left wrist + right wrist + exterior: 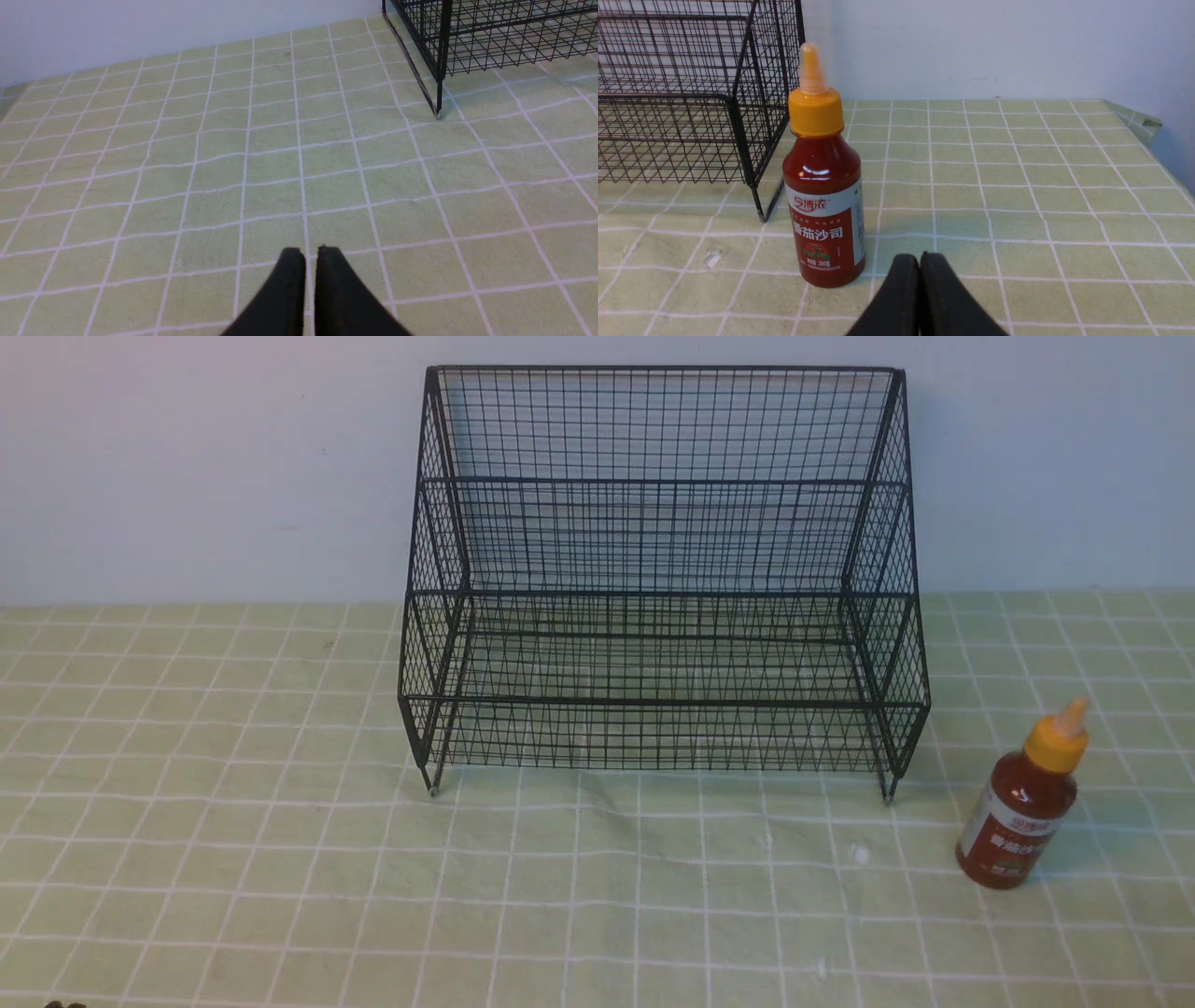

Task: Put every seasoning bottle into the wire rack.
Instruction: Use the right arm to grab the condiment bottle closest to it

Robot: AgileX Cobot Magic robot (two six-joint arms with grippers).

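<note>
"How does the right gripper (915,255) stand?"

"Clenched, its dark fingertips together, and apart from the seasoning bottle (825,186). They're blurred (dark against that pale cloth, at least)."

"And the left gripper (309,251)?"

"Its tips show a narrow sliver of cloth between them. I can't tell whether that counts as fully closed."

"What about the arms?"

"Both wrist cameras look forward and slantwise down over the surface (280,896), fingers reaching into view. The front view leaves out the arms' links (a dark bit at its lower left corner is too small to name), so I can't give their full pose."

"Where's the bottle?"

"Upright on the surface, to the right of the wire rack (663,702) and nearer the camera than its back. It's outside the rack, near its right mesh side but separate from it. The yellow-orange cap (816,112) is on, nozzle up, with the white label showing."

"Anything in the way?"

"The rack's front mesh and side panels rise around its tiers. It stands on its legs close to the pale wall (187,467). A small pale scrap (712,258) lies between rack and bottle, nearer the front (flat, by the look of it), on the white-gridded green cloth (233,784)."
</note>
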